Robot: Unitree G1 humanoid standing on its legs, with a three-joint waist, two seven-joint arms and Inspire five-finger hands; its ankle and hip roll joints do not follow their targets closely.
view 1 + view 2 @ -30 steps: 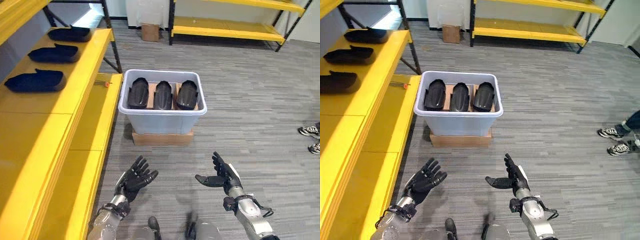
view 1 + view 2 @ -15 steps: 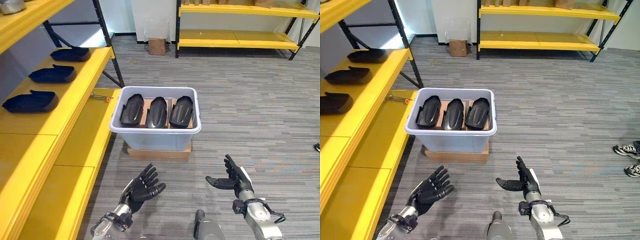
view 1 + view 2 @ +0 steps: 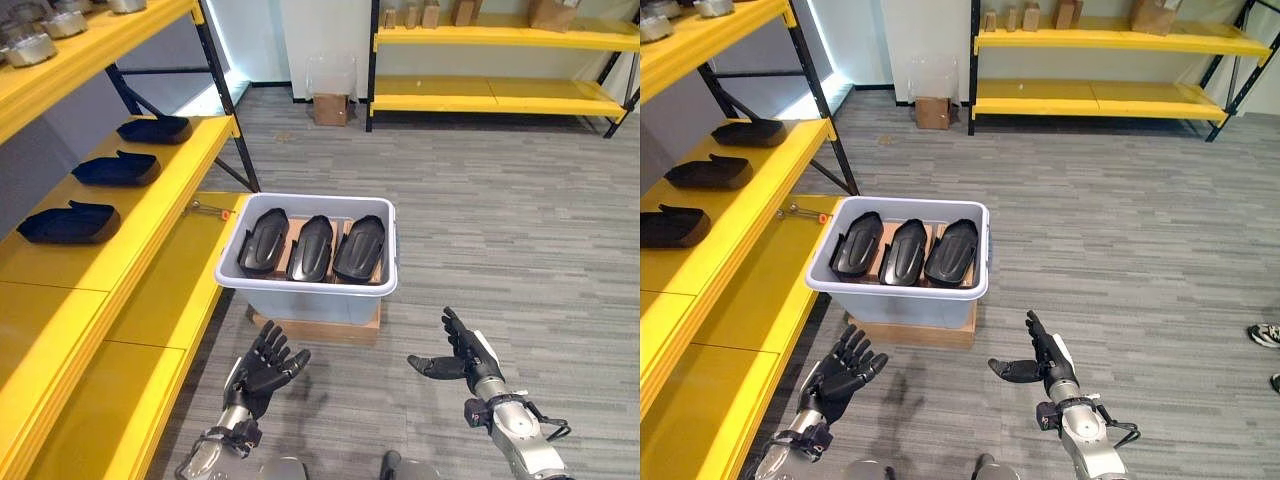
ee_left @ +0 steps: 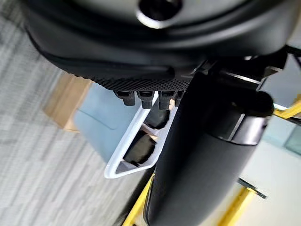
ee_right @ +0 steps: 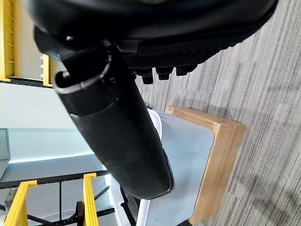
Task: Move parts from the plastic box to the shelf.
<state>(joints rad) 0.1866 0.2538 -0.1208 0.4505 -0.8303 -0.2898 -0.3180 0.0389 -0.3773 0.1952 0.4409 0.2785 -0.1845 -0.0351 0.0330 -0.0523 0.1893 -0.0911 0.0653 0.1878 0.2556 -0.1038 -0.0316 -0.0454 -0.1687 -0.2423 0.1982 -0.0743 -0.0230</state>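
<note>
Left robot hand [image 3: 262, 367] and right robot hand [image 3: 463, 352] spread, empty.

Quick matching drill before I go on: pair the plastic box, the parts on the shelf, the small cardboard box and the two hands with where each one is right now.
1. plastic box
2. parts on the shelf
3. small cardboard box
4. left hand and right hand

a. far floor, by the back rack
b. on a wooden block
c. open, short of the box
d. yellow shelf, in a row

Pairs: 1-b, 2-d, 3-a, 4-c

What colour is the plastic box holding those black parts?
Pale grey-blue; the plastic box shows best in the left eye view.
</note>
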